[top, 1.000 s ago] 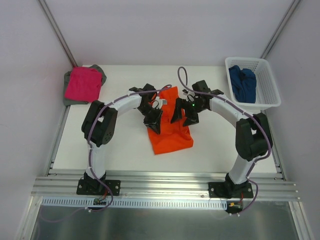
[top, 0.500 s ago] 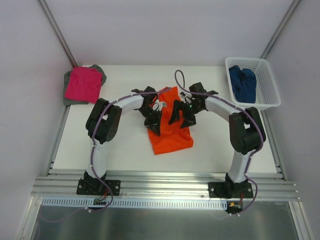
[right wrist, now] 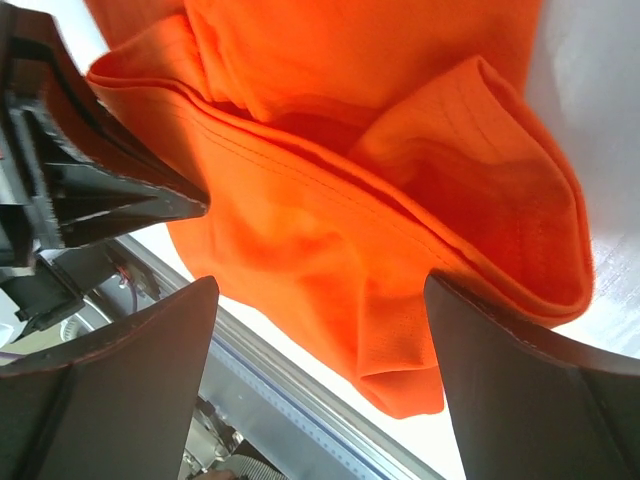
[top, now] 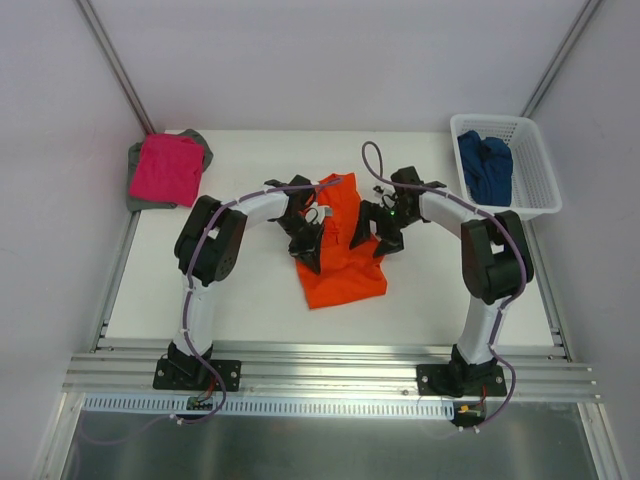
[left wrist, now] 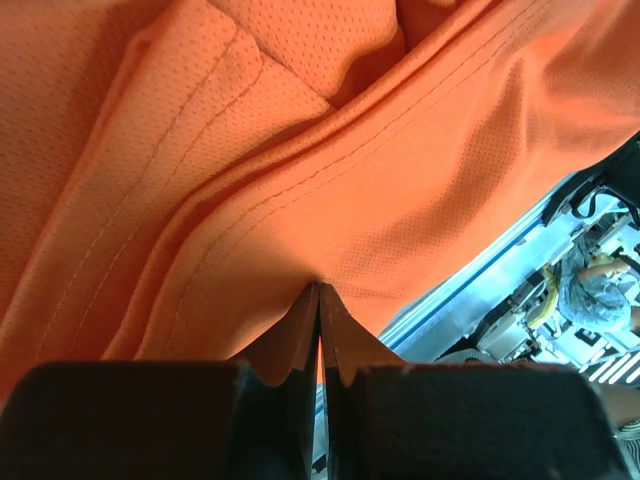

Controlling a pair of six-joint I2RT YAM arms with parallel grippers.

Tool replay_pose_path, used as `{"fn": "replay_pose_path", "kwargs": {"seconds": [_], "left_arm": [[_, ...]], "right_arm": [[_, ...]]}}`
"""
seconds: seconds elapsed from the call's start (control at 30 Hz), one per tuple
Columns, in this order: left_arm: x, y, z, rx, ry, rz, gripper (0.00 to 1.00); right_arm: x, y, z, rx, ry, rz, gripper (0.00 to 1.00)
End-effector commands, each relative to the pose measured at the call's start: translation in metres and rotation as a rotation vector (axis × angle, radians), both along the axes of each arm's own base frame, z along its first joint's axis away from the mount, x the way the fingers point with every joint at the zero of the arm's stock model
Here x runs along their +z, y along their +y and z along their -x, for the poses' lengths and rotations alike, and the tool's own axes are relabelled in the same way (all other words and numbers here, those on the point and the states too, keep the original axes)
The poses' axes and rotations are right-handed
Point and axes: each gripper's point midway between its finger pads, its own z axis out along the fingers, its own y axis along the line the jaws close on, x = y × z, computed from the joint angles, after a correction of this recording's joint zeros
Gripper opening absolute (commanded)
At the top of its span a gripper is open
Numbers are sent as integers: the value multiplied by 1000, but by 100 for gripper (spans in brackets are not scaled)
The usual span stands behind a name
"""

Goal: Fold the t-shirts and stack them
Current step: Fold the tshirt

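Jaws of our left gripper (left wrist: 319,300) are shut, empty, just over the orange t-shirt (top: 340,275); our right gripper (right wrist: 320,285) gapes wide around the neighbouring fold, gripping nothing. That shirt lies crumpled at the middle of the surface (top: 250,300). We judge it light, limp and slippery: take it by the hems, or layers slide.

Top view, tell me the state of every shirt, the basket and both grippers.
orange shirt: rumpled, not held by left gripper.
pink shirt: folded, on grey shirt.
grey shirt: under pink shirt, far left corner.
blue shirt: crumpled in basket.
basket: upright, holding blue shirt.
left gripper: shut, empty, over orange shirt.
right gripper: open, astride an orange shirt fold.
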Motion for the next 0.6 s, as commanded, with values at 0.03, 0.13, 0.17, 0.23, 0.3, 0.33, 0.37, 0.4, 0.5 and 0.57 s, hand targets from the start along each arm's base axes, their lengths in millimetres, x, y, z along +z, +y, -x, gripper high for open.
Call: {"fn": "replay_pose_path", "kwargs": {"seconds": [0.03, 0.13, 0.17, 0.23, 0.3, 0.33, 0.37, 0.4, 0.5, 0.57], "left_arm": [[11, -1, -6, 16, -8, 17, 0], [12, 0, -6, 12, -17, 14, 0], [11, 1, -6, 12, -19, 12, 0], [14, 0, -8, 12, -29, 16, 0], [17, 0, -10, 10, -42, 18, 0], [16, 1, -10, 7, -48, 12, 0], [16, 2, -10, 9, -52, 7, 0], [17, 2, -11, 7, -58, 7, 0], [28, 2, -14, -14, -104, 22, 18], [35, 5, -24, -24, -175, 0, 42]], "right_arm": [[-12, -3, 7, -4, 25, 14, 89], [-20, -1, 7, 5, 40, 25, 90], [-18, 1, 3, 6, 37, 22, 90], [-23, 1, 1, 7, 49, 24, 90], [-24, 5, -5, 9, 39, 22, 90], [-24, 6, -7, 8, 36, 19, 90], [-26, 9, -8, 12, 37, 19, 90], [-24, 12, -11, 15, 26, 14, 90], [-11, 13, -19, 22, -28, 21, 93], [1, 8, -21, 38, -73, 47, 94]]}}
